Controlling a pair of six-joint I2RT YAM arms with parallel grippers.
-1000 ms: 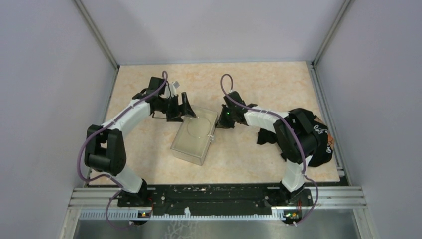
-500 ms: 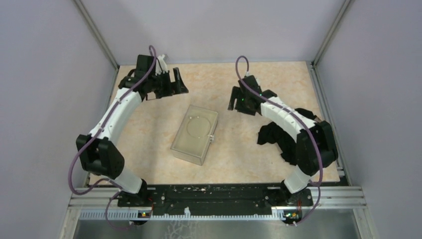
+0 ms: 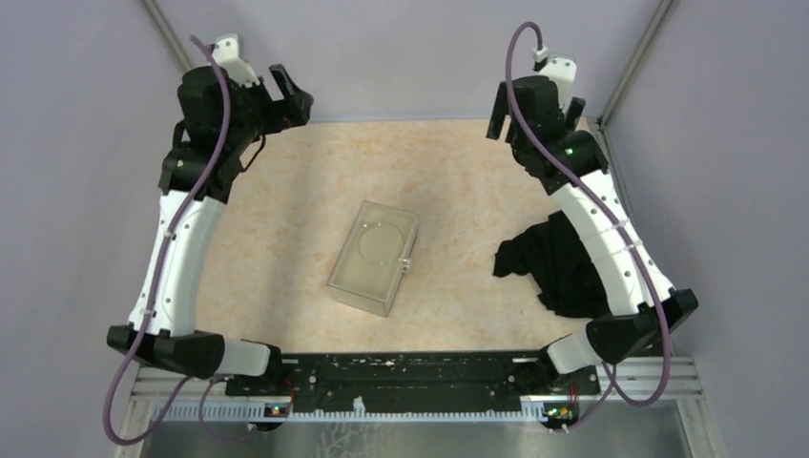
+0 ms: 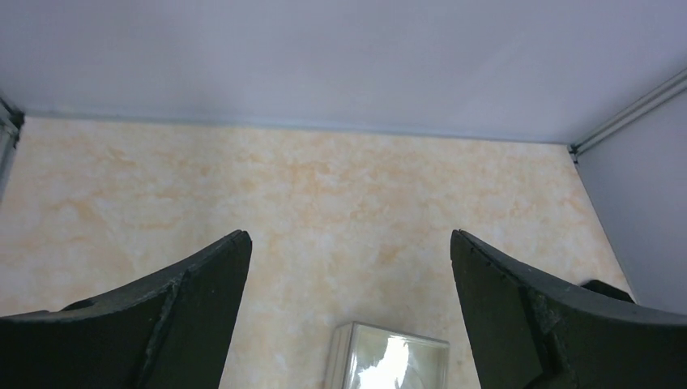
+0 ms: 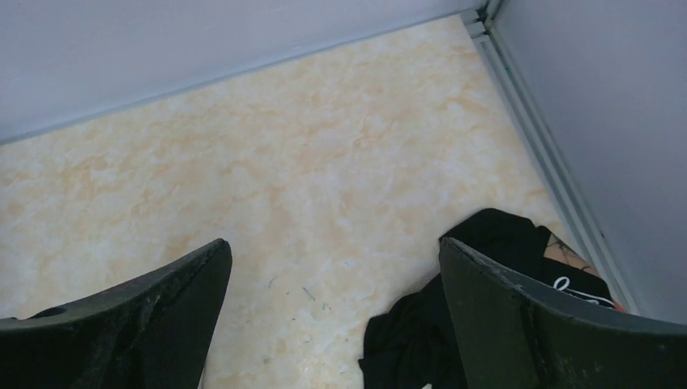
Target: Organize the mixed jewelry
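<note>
A translucent beige box (image 3: 374,260) lies closed at the table's middle, and a thin silver wire hoop (image 3: 380,243) shows through its lid. No smaller jewelry bits can be made out. My left gripper (image 3: 286,95) hangs high over the back left corner, open and empty; between its fingers (image 4: 348,235) I see bare table and the box's far end (image 4: 389,356) with glare on the lid. Raised over the back right corner, my right gripper (image 3: 536,110) is also open and holds nothing (image 5: 333,243).
A crumpled black cloth (image 3: 558,262) lies at the right of the table, partly under the right arm, and shows low in the right wrist view (image 5: 421,340). Grey walls with metal corner rails (image 5: 535,138) enclose the table on three sides.
Both arms have lifted away from the box and swung out and up to the back corners. The right gripper went from shut to open. The box has not moved.
</note>
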